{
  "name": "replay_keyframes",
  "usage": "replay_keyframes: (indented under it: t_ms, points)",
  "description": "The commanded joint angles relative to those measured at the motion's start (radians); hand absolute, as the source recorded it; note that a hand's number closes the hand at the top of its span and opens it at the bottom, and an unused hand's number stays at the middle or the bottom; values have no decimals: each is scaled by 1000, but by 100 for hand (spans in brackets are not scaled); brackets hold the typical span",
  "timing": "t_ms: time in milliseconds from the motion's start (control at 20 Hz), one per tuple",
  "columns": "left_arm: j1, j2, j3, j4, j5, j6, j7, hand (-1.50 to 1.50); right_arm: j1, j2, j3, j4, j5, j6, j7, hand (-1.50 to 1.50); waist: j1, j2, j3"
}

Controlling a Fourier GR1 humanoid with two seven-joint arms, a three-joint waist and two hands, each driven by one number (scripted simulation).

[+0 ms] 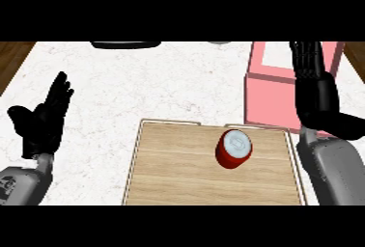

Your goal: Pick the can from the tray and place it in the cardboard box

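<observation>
The red metal can stood on the wooden tray; the spread right hand reached over the pink box, far right. The left hand rested open, left.

Left hand shows at the view's left edge, open, fingers straight and pointing up, thumb spread to the side, grey forearm entering from the lower left corner. Right hand extends upward at the right, fingers straight, forearm rising from the lower right.
</observation>
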State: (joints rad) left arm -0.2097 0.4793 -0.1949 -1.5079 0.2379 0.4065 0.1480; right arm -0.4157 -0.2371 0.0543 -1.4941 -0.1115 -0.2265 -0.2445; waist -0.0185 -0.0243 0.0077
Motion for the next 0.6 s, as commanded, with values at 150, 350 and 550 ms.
replay_keyframes:
  t_ms: [150, 350, 550]
  points:
    - [20, 94, -28, -69, -44, -130, -102, 0, 62, -101, -48, -254, 153, -213, 286, -150, -57, -9, -15]
    - [32, 110, -73, -88, -56, -182, -127, 0, 199, -291, -47, -191, 310, -168, 469, -150, -136, -16, -25]
    - [40, 113, -79, -88, -40, -243, -187, 0, 332, -341, 10, -460, 429, -170, 625, -150, -91, -4, -17]
